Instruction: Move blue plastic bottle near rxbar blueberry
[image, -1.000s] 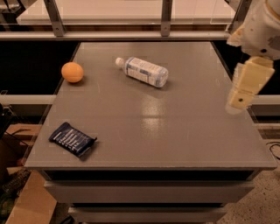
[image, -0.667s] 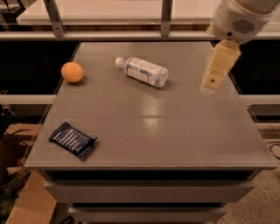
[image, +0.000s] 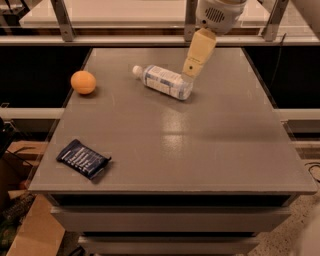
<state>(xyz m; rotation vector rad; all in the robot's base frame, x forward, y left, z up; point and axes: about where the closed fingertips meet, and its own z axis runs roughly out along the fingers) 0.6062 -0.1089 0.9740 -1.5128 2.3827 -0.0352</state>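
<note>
The blue plastic bottle (image: 163, 81) lies on its side at the back middle of the grey table (image: 210, 145), white cap pointing left. The rxbar blueberry (image: 82, 159), a dark navy wrapper with white text, lies near the front left corner. My gripper (image: 192, 68) hangs from the arm at the top of the view, its cream fingers pointing down just above and right of the bottle's base. It holds nothing.
A round orange fruit (image: 83, 82) sits at the back left of the table. A metal-framed counter (image: 125, 20) runs behind the table. Cardboard (image: 35, 230) lies on the floor at the lower left.
The gripper has swung left from the table's right edge across the back and now hovers by the bottle's base. The bottle, bar and orange have not moved.
</note>
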